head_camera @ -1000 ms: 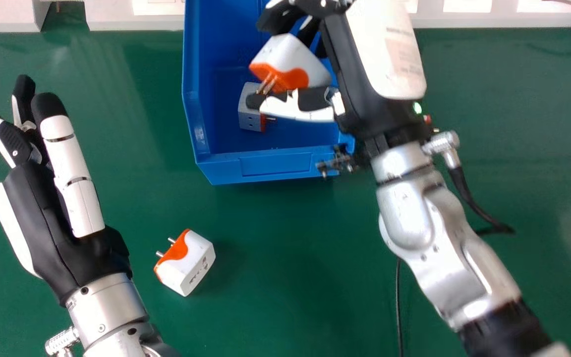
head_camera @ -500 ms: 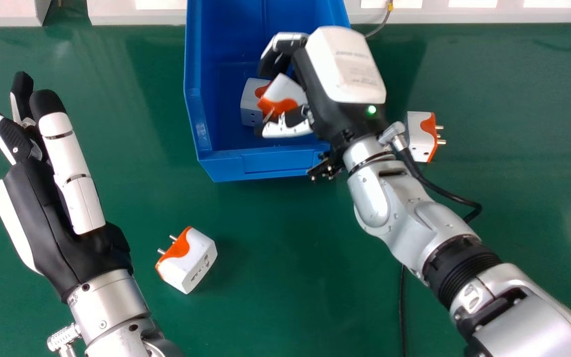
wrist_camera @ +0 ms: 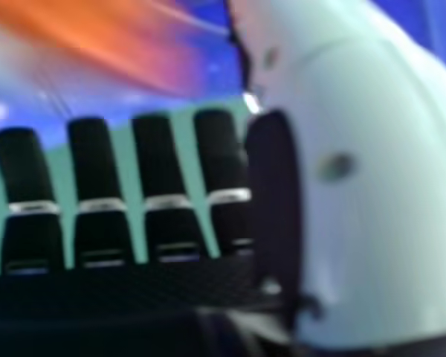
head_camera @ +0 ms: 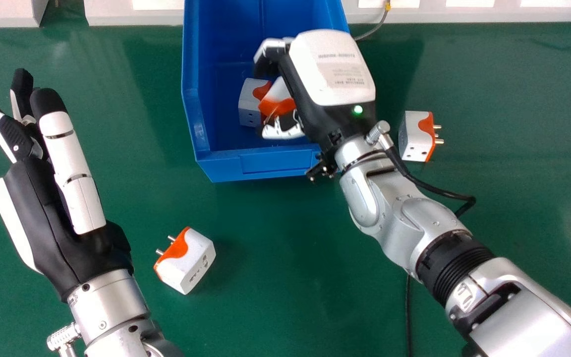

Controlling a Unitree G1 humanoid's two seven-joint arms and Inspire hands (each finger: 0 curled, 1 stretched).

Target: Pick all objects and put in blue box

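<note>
Looking at this one, I'd call it the drop-off step for one plug. The right hand (head_camera: 332, 69) was down inside the blue box (head_camera: 265, 166), with an orange-and-white plug (head_camera: 277, 105) between its thumb (head_camera: 283, 131) and fingers (wrist_camera: 93, 160). In the right hand view those fingers looked pretty straight, though I'd say the hand was still mostly closed, but honestly I couldn't tell if it was touching the plug or had let go completely. Another plug (head_camera: 249, 105) sat in the box right beside it, so two were inside the walls.

Two more were out on the green table (head_camera: 285, 238): a side plug (head_camera: 413, 136) just off to the right of the box, near the arm's cable (head_camera: 434, 188), and a front plug (head_camera: 186, 263) nearer the robot, between the box and the left hand (head_camera: 50, 223), which was open with nothing in it. So roughly halfway, by my count.

Next move, imo: make sure the plug was free, then go straight up before swinging out, so the thumb didn't snag the prongs or knock the wall. After that the side plug seemed the obvious pick for that arm, minding the cable.
</note>
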